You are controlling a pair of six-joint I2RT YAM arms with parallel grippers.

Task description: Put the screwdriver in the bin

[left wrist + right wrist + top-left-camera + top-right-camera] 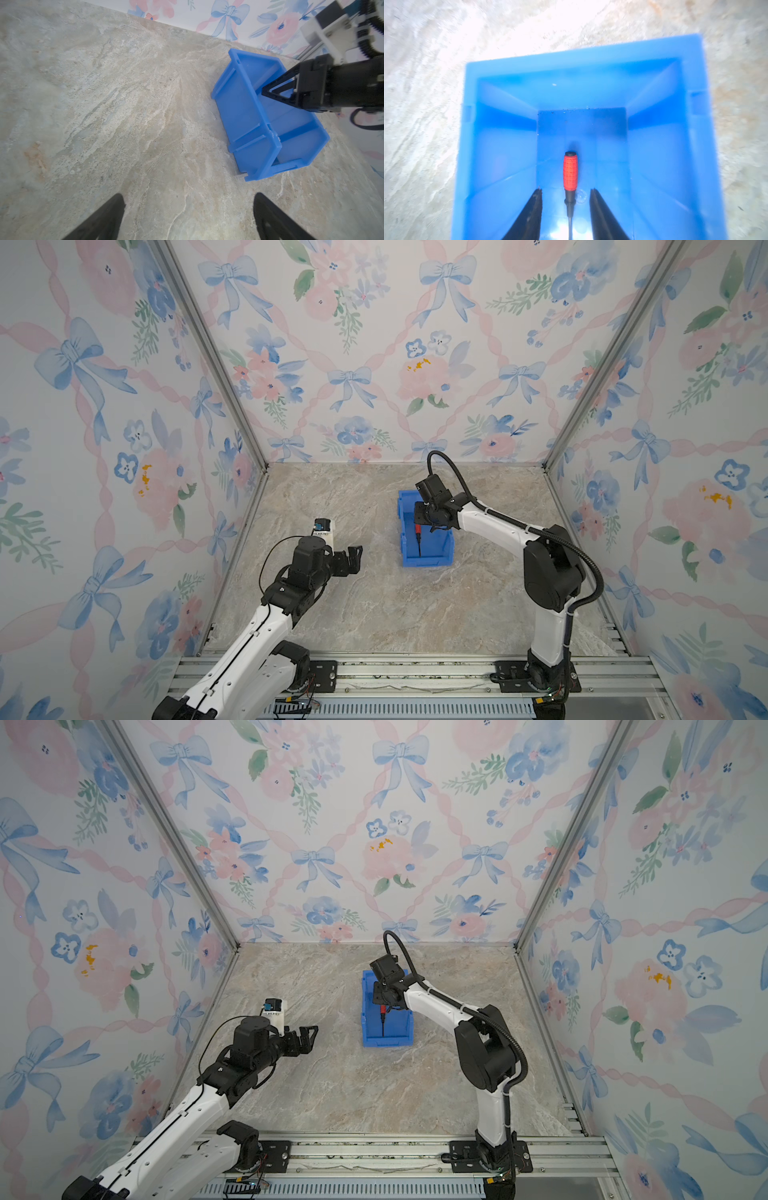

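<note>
The screwdriver (570, 172), with a red-orange handle, black collar and thin shaft, lies on the floor of the blue bin (508, 133). My right gripper (565, 189) hangs inside the bin, open. Its two fingers stand on either side of the collar with a gap to each, touching nothing. In both top views the screwdriver (417, 531) (382, 1011) shows just below the right gripper (420, 517), pointing towards the bin's low front lip (427, 561). My left gripper (354, 558) (190, 198) hovers open and empty over the table, left of the bin (245, 108).
The bin (388, 1042) stands mid-table on a marbled top (374, 605). Flowered walls close in the left, back and right sides. An aluminium rail (415, 672) holding both arm bases runs along the front edge.
</note>
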